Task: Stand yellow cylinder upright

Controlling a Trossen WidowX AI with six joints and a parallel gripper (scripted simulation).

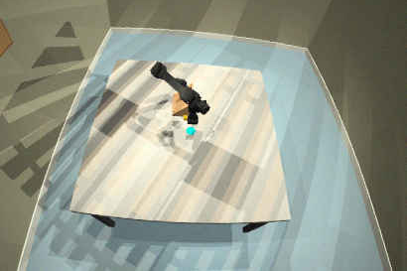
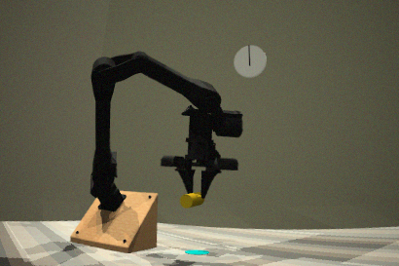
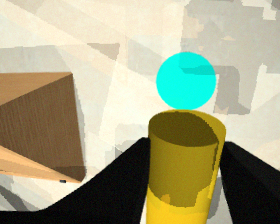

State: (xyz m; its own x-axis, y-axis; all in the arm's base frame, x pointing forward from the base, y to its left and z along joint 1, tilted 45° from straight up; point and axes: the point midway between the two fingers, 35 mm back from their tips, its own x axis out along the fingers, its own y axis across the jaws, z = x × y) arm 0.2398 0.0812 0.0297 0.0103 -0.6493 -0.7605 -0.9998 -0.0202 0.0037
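Note:
The yellow tall cylinder (image 1: 186, 117) (image 2: 190, 201) (image 3: 178, 175) is held roughly level, well above the table, with one round end toward the exterior camera. My gripper (image 2: 197, 194) (image 3: 185, 148) is shut on it and points down, one finger on each side. In the top view the arm hides most of the cylinder and the fingertips. The cyan circle (image 1: 191, 131) (image 2: 197, 252) (image 3: 186, 80) lies flat on the table, below the held cylinder in the exterior view. In the wrist view it shows just beyond the cylinder's far end, uncovered.
The sloped wooden base block (image 1: 179, 106) (image 2: 117, 221) (image 3: 36, 125) carries the arm and stands beside the circle, to the left in the wrist view. The table (image 1: 139, 179) (image 2: 302, 246) has patchy light and shadow. A round wall clock (image 2: 250, 61) hangs behind.

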